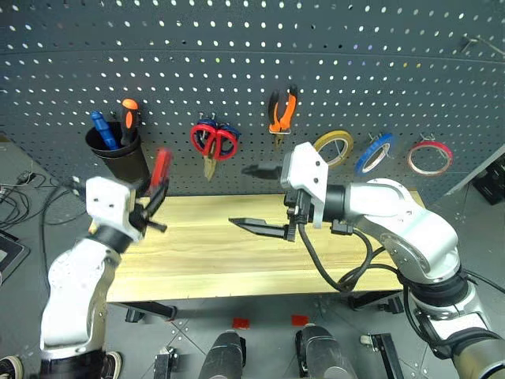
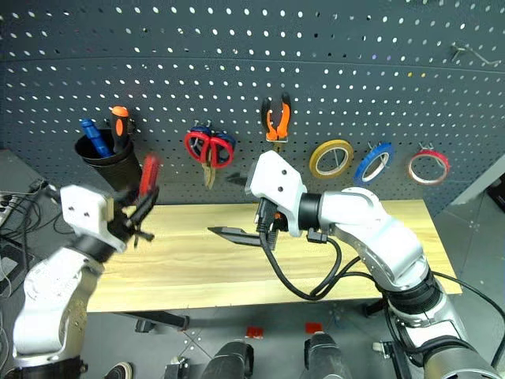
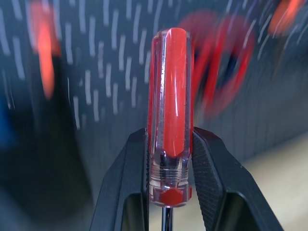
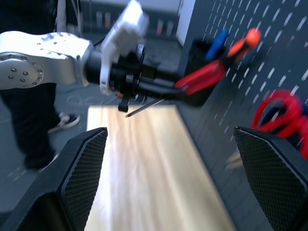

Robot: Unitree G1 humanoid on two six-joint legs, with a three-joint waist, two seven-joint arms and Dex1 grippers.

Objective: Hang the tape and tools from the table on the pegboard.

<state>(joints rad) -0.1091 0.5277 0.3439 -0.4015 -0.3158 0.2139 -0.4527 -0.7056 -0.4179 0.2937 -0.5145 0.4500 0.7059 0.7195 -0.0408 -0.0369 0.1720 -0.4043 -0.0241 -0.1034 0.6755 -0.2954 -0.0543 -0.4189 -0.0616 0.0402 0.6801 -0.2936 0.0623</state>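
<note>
Pegboard [image 1: 237, 47]: dark grey perforated panel behind the surface, carrying hung items.
- Black cup [image 1: 120, 154], toward the panel's left end; holds a blue-handled tool [image 1: 101, 129] and an orange-and-black-handled tool [image 1: 129, 117].
- Red-handled scissors [image 1: 215, 140], hung blades down, overlapping a blue-handled pair behind them.
- Long-nose pliers [image 1: 282, 110], orange-and-black handles, hung just right of the scissors.
- Yellow tape roll [image 1: 334, 147], blue tape roll [image 1: 374, 151], red tape ring [image 1: 430, 157], hung in a row toward the panel's right end.

Surface [image 1: 237, 260]: light wood plank top, bare.

Screwdriver [image 3: 171, 120]: clear red handle, clamped near its collar, handle end aimed at the pegboard close beside the cup, shaft trailing back over the surface's left edge.

Left end effector [image 1: 150, 207]: clenched on the screwdriver, raised above the surface's left end.

Right end effector [image 1: 264, 199]: released, fingers spread wide, empty, pointing toward the left above the middle of the surface.
</note>
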